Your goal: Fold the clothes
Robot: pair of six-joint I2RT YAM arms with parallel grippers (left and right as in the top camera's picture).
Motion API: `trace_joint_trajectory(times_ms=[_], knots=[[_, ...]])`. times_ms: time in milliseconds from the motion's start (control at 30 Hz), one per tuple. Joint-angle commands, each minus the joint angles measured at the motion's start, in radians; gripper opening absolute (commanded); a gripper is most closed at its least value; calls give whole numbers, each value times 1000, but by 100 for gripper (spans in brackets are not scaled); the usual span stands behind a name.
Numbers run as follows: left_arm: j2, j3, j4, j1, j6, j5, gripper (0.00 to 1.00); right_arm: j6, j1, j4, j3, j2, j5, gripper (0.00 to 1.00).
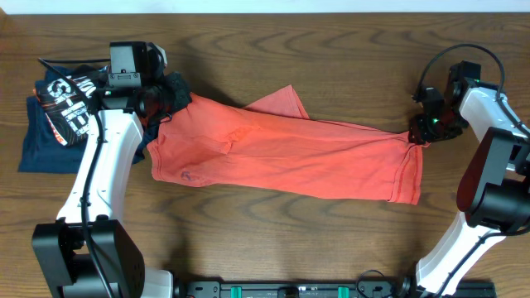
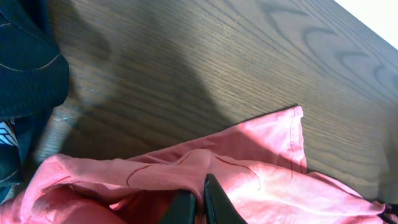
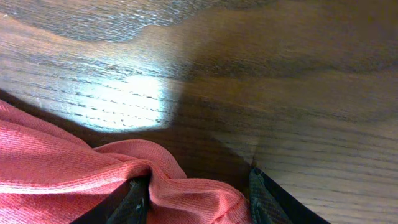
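Note:
The clothes, a coral-red shirt, lie stretched across the table with one sleeve flipped up at the back. My left gripper is at the shirt's left end, shut on a fold of the fabric; in the left wrist view its fingers pinch the cloth tightly. At the shirt's right end is my right gripper. In the right wrist view its jaws stand apart, with a bunched hem of the shirt lying between them and against the left finger.
A pile of navy and black garments with white lettering lies at the far left, just beside the left arm, and shows at the left edge of the left wrist view. Bare wooden table surrounds the shirt.

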Motion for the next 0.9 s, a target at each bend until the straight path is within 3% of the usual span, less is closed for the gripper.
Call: trace_joint_trajectory(times_ms=[0,333,567,667,767,867], knots=[[-5,10,1,0,17,-13,6,26,-5,-3,7,-7,49,49],[-5,10,-4,0,17,-13,6,64,-41,-62,7,-28,66,56],[-5,10,-6,0,17,-13,6,77,-58,-77,7,-28,19,50],[-5,10,-6,0,17,-13,6,77,-58,-93,7,-28,19,35],[-5,10,-6,0,17,-13,6,78,-58,-97,7,-28,21,1],[-5,10,-6,0,17,-13,6,111,-58,-96,7,-30,31,1]])
